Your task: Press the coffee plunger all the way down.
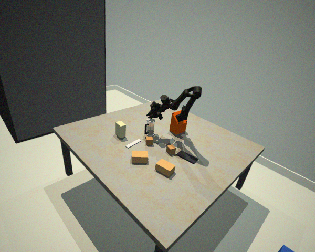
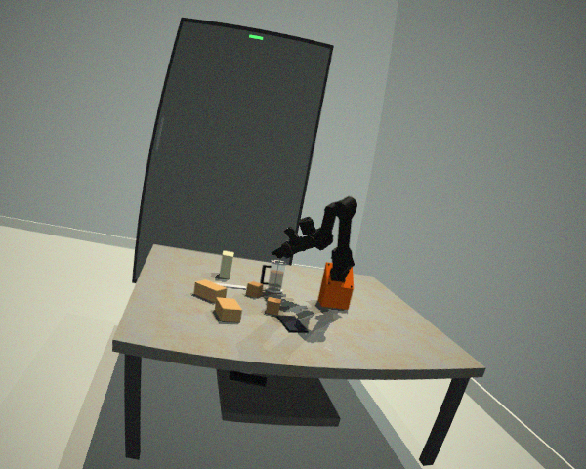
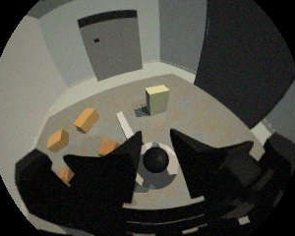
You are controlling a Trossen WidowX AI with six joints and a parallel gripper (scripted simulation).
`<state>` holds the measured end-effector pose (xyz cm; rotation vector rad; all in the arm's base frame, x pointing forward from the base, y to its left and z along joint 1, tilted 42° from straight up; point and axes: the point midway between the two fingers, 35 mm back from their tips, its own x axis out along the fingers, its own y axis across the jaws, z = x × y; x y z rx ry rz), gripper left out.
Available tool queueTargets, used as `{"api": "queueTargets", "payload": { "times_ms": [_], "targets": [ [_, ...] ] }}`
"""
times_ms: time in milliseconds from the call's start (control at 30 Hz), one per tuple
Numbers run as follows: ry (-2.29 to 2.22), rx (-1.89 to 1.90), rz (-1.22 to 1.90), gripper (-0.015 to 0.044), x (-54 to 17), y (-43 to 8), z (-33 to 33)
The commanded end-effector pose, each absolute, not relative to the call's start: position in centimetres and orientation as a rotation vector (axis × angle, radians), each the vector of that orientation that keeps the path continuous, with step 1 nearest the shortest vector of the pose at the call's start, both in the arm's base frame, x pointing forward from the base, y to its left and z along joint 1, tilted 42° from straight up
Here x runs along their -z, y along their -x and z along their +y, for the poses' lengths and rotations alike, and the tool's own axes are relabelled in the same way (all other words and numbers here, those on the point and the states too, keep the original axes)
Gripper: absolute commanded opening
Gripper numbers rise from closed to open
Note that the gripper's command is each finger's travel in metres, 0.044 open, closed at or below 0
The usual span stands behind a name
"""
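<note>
Tool (image 3: 154, 144) parted, gripping nothing, straddling the black plunger knob (image 3: 155, 157) with a fingertip on either side and a sliver of gap showing. French press (image 1: 150, 126) upright on the bench (image 1: 206, 173) beside the orange arm base (image 1: 177, 123), rod axis vertical, directly beneath the tool. Next move, likely: straight up, clear. Wrist view alone reveals the knob seated low on the lid; top and exterior views only confirm the carafe untipped.
</note>
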<state>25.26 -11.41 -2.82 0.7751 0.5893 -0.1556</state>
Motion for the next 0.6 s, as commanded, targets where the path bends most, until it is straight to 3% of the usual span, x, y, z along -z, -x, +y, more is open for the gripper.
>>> {"api": "queueTargets", "payload": {
  "times_ms": [0,200,567],
  "targets": [
    [-0.773,0.16,0.589,0.0273,2.8,-25.2,-11.5],
    [-0.773,0.16,0.589,0.0431,2.8,-25.2,-11.5],
    [-0.774,0.161,0.608,0.044,-0.1,-24.2,-13.9]
  ]
}}
